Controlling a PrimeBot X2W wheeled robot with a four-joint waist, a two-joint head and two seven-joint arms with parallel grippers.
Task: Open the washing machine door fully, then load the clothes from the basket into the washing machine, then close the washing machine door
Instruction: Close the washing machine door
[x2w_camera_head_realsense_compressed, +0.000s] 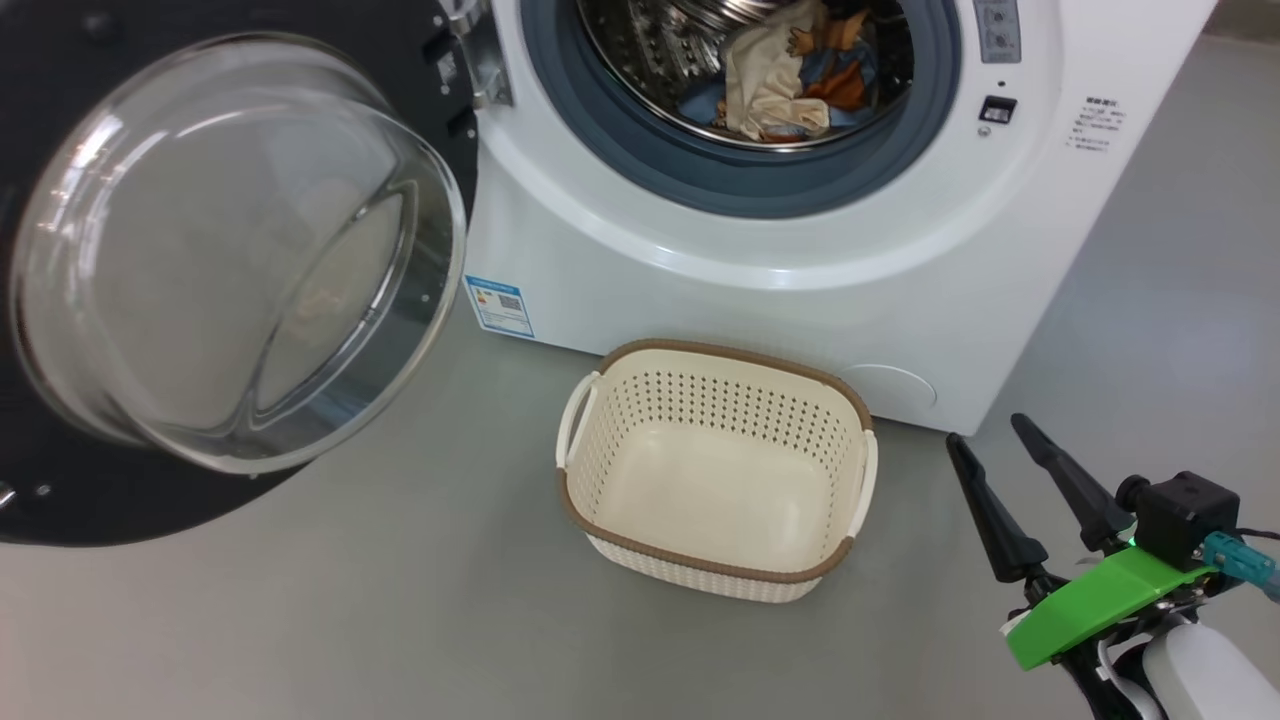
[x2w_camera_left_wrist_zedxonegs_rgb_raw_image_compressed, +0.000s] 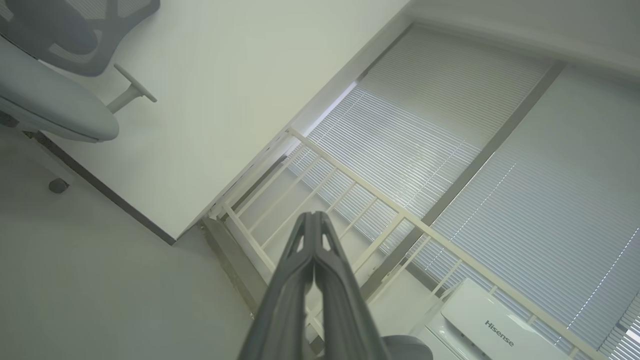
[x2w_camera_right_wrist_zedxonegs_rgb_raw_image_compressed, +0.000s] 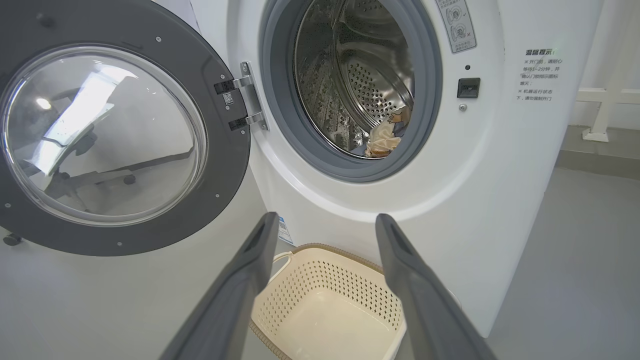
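The white washing machine (x2w_camera_head_realsense_compressed: 760, 270) (x2w_camera_right_wrist_zedxonegs_rgb_raw_image_compressed: 480, 165) stands with its round black door (x2w_camera_head_realsense_compressed: 240, 250) (x2w_camera_right_wrist_zedxonegs_rgb_raw_image_compressed: 110, 130) swung wide open to the left. Cream and blue clothes (x2w_camera_head_realsense_compressed: 785, 80) (x2w_camera_right_wrist_zedxonegs_rgb_raw_image_compressed: 384, 140) lie inside the steel drum. On the floor in front sits the cream basket (x2w_camera_head_realsense_compressed: 715, 470) (x2w_camera_right_wrist_zedxonegs_rgb_raw_image_compressed: 330, 310), with nothing in it. My right gripper (x2w_camera_head_realsense_compressed: 985, 430) (x2w_camera_right_wrist_zedxonegs_rgb_raw_image_compressed: 325, 222) hovers open to the right of the basket, its jaws spread with nothing between them. My left gripper (x2w_camera_left_wrist_zedxonegs_rgb_raw_image_compressed: 314, 216) is shut with nothing in it, pointing away toward a railing and blinds.
Grey floor (x2w_camera_head_realsense_compressed: 300, 620) spreads around the basket. In the left wrist view I see an office chair (x2w_camera_left_wrist_zedxonegs_rgb_raw_image_compressed: 55, 100), a white railing (x2w_camera_left_wrist_zedxonegs_rgb_raw_image_compressed: 380, 200), window blinds (x2w_camera_left_wrist_zedxonegs_rgb_raw_image_compressed: 450, 150) and a white Hisense appliance (x2w_camera_left_wrist_zedxonegs_rgb_raw_image_compressed: 495, 330). A white railing post (x2w_camera_right_wrist_zedxonegs_rgb_raw_image_compressed: 600, 115) stands right of the machine.
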